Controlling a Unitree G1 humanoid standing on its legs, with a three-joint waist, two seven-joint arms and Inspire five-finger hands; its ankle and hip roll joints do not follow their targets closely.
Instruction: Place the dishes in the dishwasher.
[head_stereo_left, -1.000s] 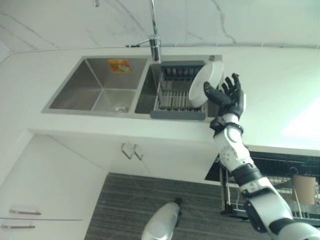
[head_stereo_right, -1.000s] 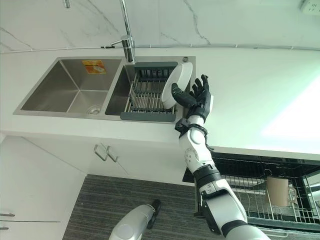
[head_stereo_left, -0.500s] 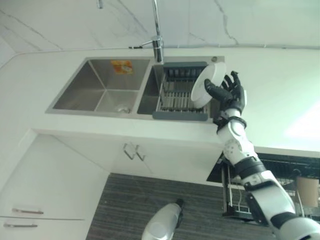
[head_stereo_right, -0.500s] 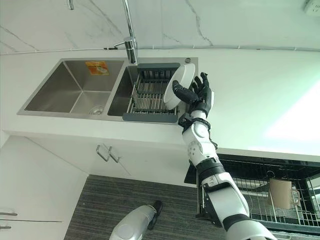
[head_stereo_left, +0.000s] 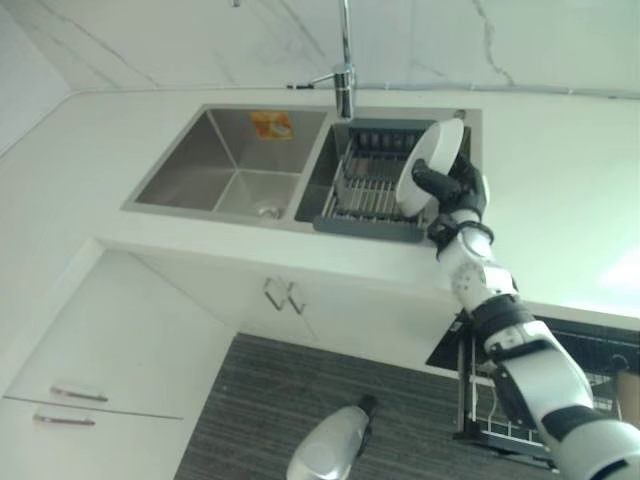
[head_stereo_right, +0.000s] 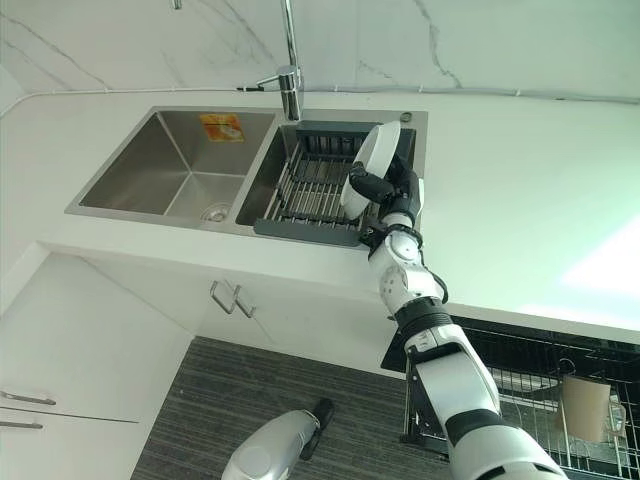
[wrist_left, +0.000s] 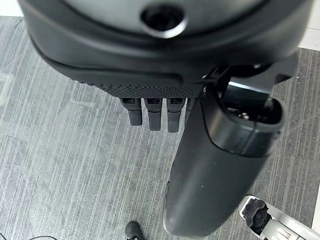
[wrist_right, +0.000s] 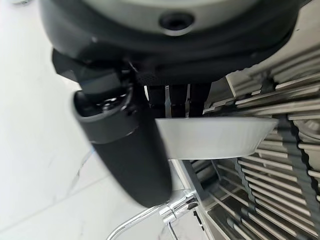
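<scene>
The right robot hand (head_stereo_right: 392, 189) is closing on a white plate (head_stereo_right: 365, 172), its thumb (wrist_right: 125, 150) laid over one face and its fingers (wrist_right: 176, 98) seen behind the other. The plate stands tilted on edge, at the right end of a dark dish rack (head_stereo_left: 366, 190) that sits in the right basin of a steel sink (head_stereo_left: 235, 160). A tall faucet (head_stereo_left: 344, 75) stands beyond the rack, to the left of the robot hand. The white countertop (head_stereo_right: 520, 200) spreads to the right of the robot hand. Below the forearm, an open dishwasher rack (head_stereo_right: 530, 395) is seen, with a cup (head_stereo_right: 584, 410) standing in it. The left robot hand (wrist_left: 165, 107) hangs low over the grey striped floor (wrist_left: 65, 170), its fingers loosely straight and holding nothing.
</scene>
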